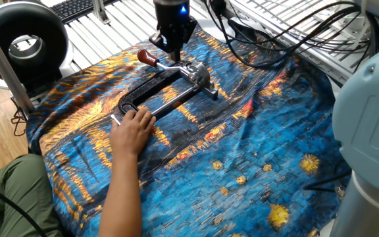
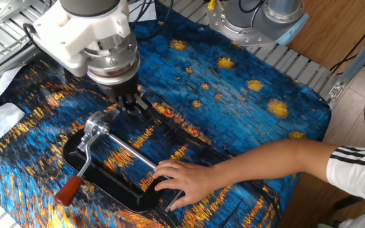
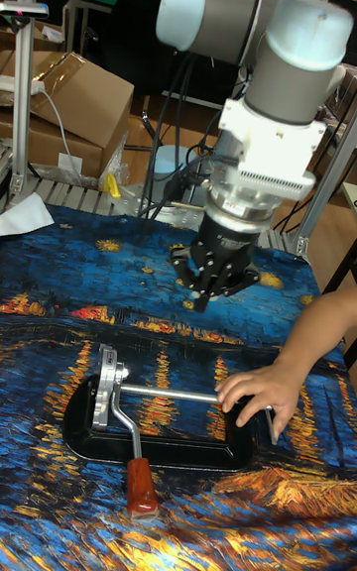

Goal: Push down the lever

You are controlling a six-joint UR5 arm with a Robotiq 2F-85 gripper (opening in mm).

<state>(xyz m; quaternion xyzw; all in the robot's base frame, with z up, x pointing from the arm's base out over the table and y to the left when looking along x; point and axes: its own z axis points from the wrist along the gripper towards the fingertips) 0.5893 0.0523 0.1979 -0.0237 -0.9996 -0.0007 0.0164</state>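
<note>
The lever (image 3: 125, 419) is a slim silver arm ending in a red-brown knob (image 3: 141, 487). It lies low over the black clamp frame (image 3: 159, 450), jointed to the silver clamp head (image 3: 106, 388). The other fixed view shows the lever (image 2: 83, 159) pointing toward the cloth's near edge. In one fixed view the lever's knob (image 1: 148, 58) is uncovered. My gripper (image 3: 201, 295) hangs above the cloth behind the clamp, apart from it, fingers together and holding nothing. It also appears just past the clamp head (image 2: 96, 126) as gripper (image 2: 132, 105), and above the lever as gripper (image 1: 173, 47).
A person's hand (image 3: 258, 389) presses on the far end of the clamp bar, also visible as the hand (image 2: 181, 180) and the hand (image 1: 133, 126). A blue and orange patterned cloth (image 2: 246, 107) covers the table. Cables (image 1: 275, 39) trail at the back; a second robot base (image 2: 258, 19) stands at the table edge.
</note>
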